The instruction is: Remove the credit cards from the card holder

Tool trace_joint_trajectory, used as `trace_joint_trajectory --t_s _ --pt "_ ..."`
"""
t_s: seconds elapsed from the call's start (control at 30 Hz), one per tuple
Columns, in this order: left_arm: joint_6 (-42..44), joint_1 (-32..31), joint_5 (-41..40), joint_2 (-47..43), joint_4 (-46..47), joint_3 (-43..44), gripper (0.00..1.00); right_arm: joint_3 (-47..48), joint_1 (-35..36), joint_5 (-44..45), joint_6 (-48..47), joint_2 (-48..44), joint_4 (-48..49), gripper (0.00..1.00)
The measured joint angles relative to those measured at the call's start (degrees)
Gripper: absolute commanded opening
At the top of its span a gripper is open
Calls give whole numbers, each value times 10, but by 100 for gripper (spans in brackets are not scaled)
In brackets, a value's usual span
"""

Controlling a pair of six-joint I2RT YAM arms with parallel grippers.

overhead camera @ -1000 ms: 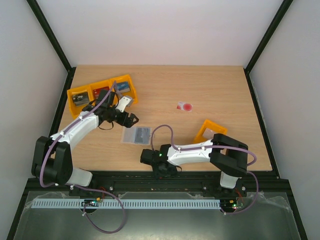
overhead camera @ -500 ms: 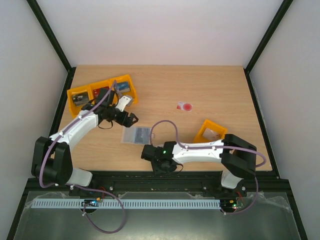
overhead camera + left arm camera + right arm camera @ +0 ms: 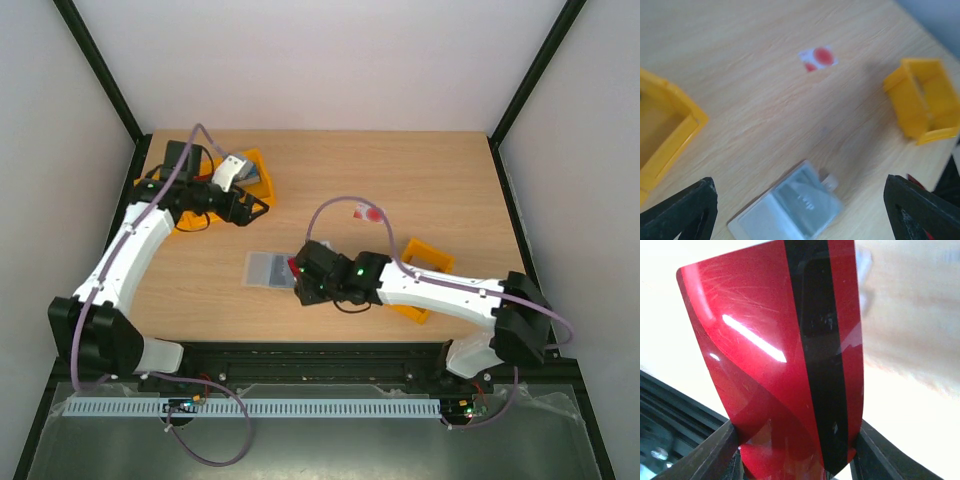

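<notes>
Right wrist view, dark red card [image 3: 775, 355] pinched between right fingers [image 3: 715, 455]

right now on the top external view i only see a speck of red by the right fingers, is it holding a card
observer: Yes. The right wrist view shows a dark red card with a black stripe, standing upright and clamped at its lower end between the right fingers.
operator: ok and the left fingers, anything in them
observer: No. In the left wrist view the left fingers are spread wide with nothing between them. The card holder lies flat on the wood in the gap below them.
</notes>
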Motion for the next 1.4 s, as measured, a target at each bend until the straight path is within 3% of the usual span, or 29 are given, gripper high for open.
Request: trace_joint_trajectory --t_s 0.27,0.5,0.57,0.7,0.83,1.03,1.1,1.23,1.33,1.4 --pt "-72 8 155 -85 -25 47 92 48 -17 30 -62 -61 153 39" --pt "-139 7 182 -117 -11 49 85 93 -24 41 -101 -51 238 38" --pt "-150 7 185 -117 -8 48 73 102 -25 41 -108 -45 250 38" --pt "-175 7 192 -117 2 45 35 111 -26 42 -118 -35 258 38" --pt "-194 6 206 -117 18 27 6 111 -26 43 -122 -32 260 37" --pt "-212 0 230 -118 33 18 2 111 -28 43 -134 -23 257 38" --pt "-212 0 233 -118 33 16 2 111 -28 44 -136 -23 257 48" --pt "-189 0 193 -118 22 20 2 109 -31 47 -141 -23 253 86" --pt "-136 0 124 -111 -10 39 2 95 -45 29 -164 -36 254 91" --pt "-90 0 109 -103 -44 61 2 76 -62 -28 -192 -59 256 91"
